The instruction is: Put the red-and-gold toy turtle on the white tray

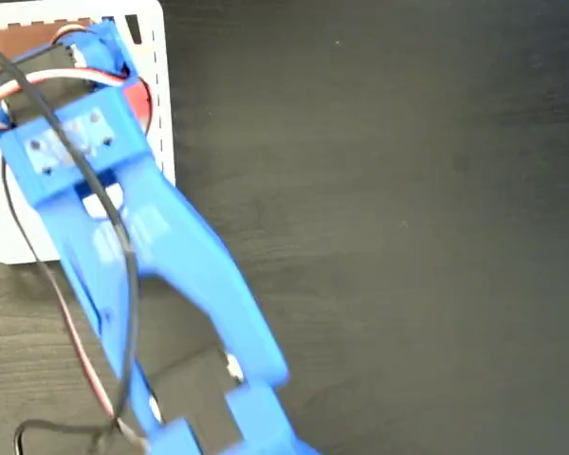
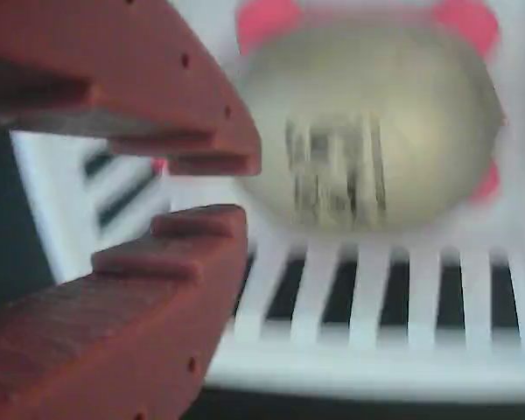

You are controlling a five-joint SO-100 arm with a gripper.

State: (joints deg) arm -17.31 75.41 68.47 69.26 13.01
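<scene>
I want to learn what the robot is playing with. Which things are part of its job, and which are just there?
Part of the job:
- the red-and-gold toy turtle, sitting on the tray
- the white tray
- the gripper, jaws slightly apart, holding nothing

Just there:
- the dark table
- the arm's cables

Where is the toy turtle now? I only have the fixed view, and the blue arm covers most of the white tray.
Observer: The wrist view shows the red-and-gold toy turtle lying on the white tray, just behind a row of slots.
Operator: Is the gripper holding it?
Observer: No. The gripper is empty, its jaws a little apart, and the turtle lies off to their right in the wrist view.
Operator: Which way up is it?
Observer: Shell up. The gold dome and its blurred dark code mark face the wrist camera.
</scene>
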